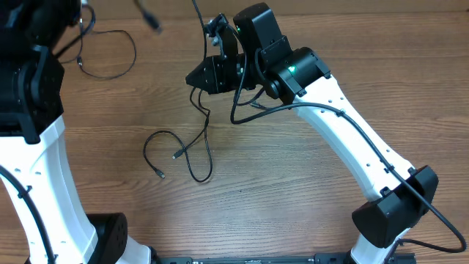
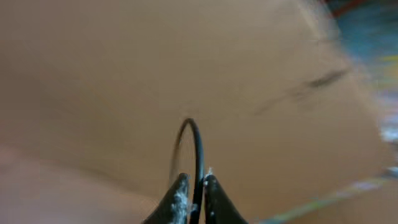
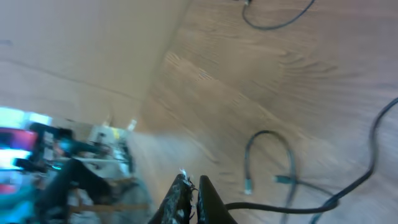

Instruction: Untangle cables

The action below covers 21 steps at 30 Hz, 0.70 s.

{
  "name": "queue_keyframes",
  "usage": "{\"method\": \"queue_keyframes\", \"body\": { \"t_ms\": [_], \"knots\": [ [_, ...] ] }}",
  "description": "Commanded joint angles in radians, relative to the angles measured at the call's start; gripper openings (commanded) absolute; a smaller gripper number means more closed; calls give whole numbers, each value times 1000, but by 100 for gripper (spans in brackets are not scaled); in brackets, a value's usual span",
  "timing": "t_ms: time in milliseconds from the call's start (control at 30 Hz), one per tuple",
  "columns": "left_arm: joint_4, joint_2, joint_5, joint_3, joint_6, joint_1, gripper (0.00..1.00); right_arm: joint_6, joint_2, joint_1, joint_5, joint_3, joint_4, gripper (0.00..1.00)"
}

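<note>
**Overhead view.** Two of the cables lie well apart on the table [image 1: 286, 213]. The far-left cable [image 1: 117, 72] forms an open loop near the left arm [image 1: 37, 139]. Its upper end runs into the arm's dark head, where no grip can be made out. The centre cable [image 1: 207, 150] rises from a loose loop on the wood to the right gripper [image 1: 192, 79]. One plug [image 1: 177, 154] and a second plug [image 1: 160, 174] lie free at the loop, and the strands cross between loop and gripper. Treat that crossing as the point to watch.

**Left wrist view.** The left gripper [image 2: 194, 180] has its fingers [image 2: 180, 199] nearly together, with a thin black cord arching up from between them. It is easing open on that cord, most likely the far-left cable. The background is blurred and gives no further detail. Let the cord go clear of the centre cable while the other arm works.

**Right wrist view.** The right jaws are pressed together. The centre cable leaves from just beside the fingers and runs off to the right, with its loop and both plugs on the wood beyond. The pinch point itself is hidden, so the grasp on this cable is a judgement.

1. Draw the cable away from the loop in one straight line.
2. Move slowly, so that the free plug ends trail out through the crossing.
3. Stop if the crossing tightens instead of opening.

A cord this thin may slip from the jaws under a sudden pull.
</note>
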Motion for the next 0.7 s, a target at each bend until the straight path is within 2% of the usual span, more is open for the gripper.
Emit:
{"method": "queue_keyframes", "body": {
  "t_ms": [0,100,200,267,367,433,533,667],
  "knots": [
    [-109,19,-192,9,173,3,18,262,-10,-21,-66,9,32,4],
    [-212,37,-234,8,223,3,26,388,-10,-40,-129,9,62,4],
    [-288,50,-211,8,279,3,34,487,-10,-57,-156,9,85,4],
    [-349,58,-129,8,367,3,37,575,-10,-74,-161,9,104,4],
    [-413,68,26,8,515,2,43,631,-10,-100,-183,9,158,4],
    [-476,80,214,8,650,-3,45,726,-10,-120,-195,9,199,4],
    [-565,105,447,8,826,-24,61,858,-10,-135,-201,9,268,4],
    [-608,143,465,8,862,-60,62,940,-10,-136,-201,9,364,4]
  ]
}}
